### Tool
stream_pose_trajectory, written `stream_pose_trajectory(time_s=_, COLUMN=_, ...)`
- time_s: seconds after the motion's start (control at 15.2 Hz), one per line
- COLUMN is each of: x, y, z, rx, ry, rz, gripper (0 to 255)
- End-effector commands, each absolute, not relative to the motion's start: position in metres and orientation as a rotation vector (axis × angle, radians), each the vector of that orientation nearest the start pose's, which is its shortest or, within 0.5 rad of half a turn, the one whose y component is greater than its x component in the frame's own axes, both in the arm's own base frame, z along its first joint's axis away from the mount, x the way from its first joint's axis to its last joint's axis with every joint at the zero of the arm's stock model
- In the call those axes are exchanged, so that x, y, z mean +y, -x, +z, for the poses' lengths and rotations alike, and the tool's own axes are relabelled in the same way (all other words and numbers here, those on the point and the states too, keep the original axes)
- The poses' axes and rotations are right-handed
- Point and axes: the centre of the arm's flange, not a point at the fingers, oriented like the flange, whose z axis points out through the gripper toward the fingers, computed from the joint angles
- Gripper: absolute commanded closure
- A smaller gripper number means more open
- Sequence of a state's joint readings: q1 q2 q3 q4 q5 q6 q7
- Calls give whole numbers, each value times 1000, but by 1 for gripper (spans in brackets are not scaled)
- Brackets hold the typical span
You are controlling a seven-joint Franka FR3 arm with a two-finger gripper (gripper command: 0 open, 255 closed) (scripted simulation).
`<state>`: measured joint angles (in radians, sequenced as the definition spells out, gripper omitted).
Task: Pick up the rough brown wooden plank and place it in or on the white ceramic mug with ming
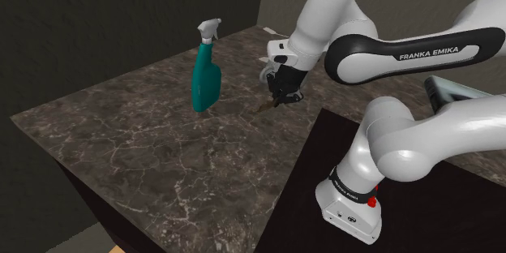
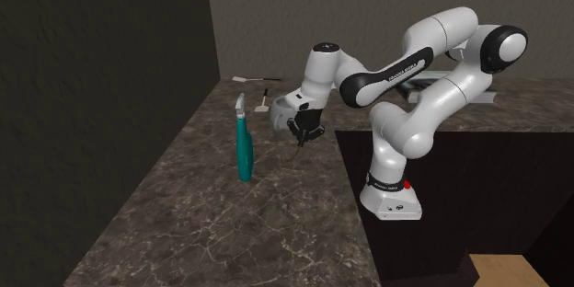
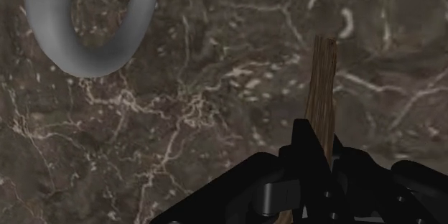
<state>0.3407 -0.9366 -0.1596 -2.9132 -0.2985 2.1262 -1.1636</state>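
1. Shoulder view: the white arm (image 1: 405, 53) rises from its base on the dark stand (image 1: 454, 211), folds at the elbow and reaches across to the view's left. The wrist is bent so that the hand points down at the dark marbled countertop (image 1: 162, 154). The black gripper (image 1: 284, 96) hangs low over the counter. A short brown plank (image 1: 264, 107) sticks out from its fingers toward the surface, and whether the lower end touches the counter cannot be told. A teal spray bottle (image 1: 205, 81) stands upright on the counter, near the gripper on the view's left.

2. Second exterior view: the arm (image 2: 386, 78) makes a high arch, with the upper link going back to the view's right and the forearm running down and left. The gripper (image 2: 302, 136) points downward close to the counter, just beside the stand's edge. The spray bottle (image 2: 244, 147) stands a little apart on the view's left.

3. Wrist view: the two black fingers are drawn in close and clamp the plank (image 3: 322, 86) between them. It is narrow, with a streaky brown grain, and it projects well past the fingertips over the marbled counter. A grey-white mug (image 3: 93, 63) stands on the counter with its looped handle turned toward the camera. It is apart from the plank and off to one side of the gripper (image 3: 324, 151).
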Motion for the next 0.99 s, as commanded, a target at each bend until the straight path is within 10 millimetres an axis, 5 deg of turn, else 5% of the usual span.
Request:
stream_pose_trajectory(time_s=0.0, x=46, y=-281, z=416, rx=-2315, ry=2391, rz=-124, gripper=255)
stream_pose_trajectory(time_s=0.92, x=46, y=-281, z=484, rx=-2315, ry=2391, rz=-124, gripper=255)
